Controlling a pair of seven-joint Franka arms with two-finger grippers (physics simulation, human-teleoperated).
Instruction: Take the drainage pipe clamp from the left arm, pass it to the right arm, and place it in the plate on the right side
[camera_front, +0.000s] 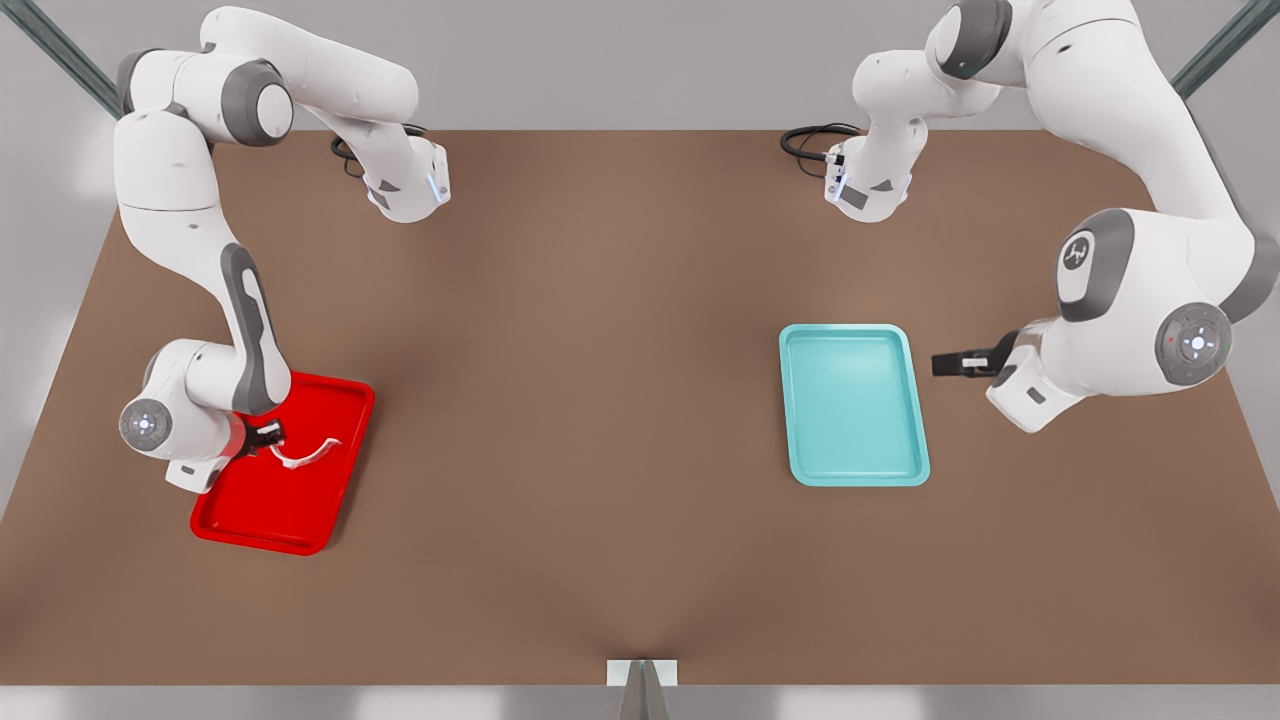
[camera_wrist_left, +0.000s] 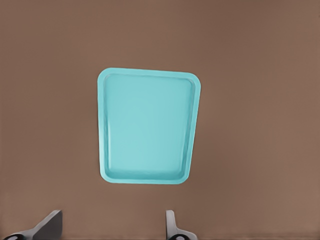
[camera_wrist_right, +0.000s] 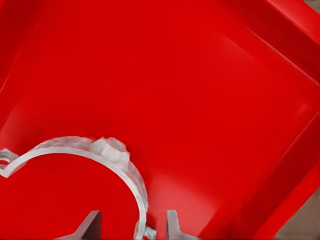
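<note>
The drainage pipe clamp (camera_front: 305, 457), a thin white half-ring, lies over the red plate (camera_front: 290, 515) at the front view's left. My right gripper (camera_front: 268, 437) hangs low over the plate at one end of the clamp. In the right wrist view the clamp (camera_wrist_right: 75, 145) curves across the plate's floor (camera_wrist_right: 200, 100), and its end runs between my right gripper's (camera_wrist_right: 132, 222) spread fingers, with red showing between the band and one finger. My left gripper (camera_front: 950, 363) waits open beside the teal tray at the front view's right, its fingertips (camera_wrist_left: 50, 222) empty.
The teal tray (camera_front: 853, 403) sits on the brown table (camera_front: 600, 350) right of centre, and the left wrist view looks down on that tray (camera_wrist_left: 147, 127). Both arm bases stand at the table's far edge. A small bracket (camera_front: 641, 672) sits at the near edge.
</note>
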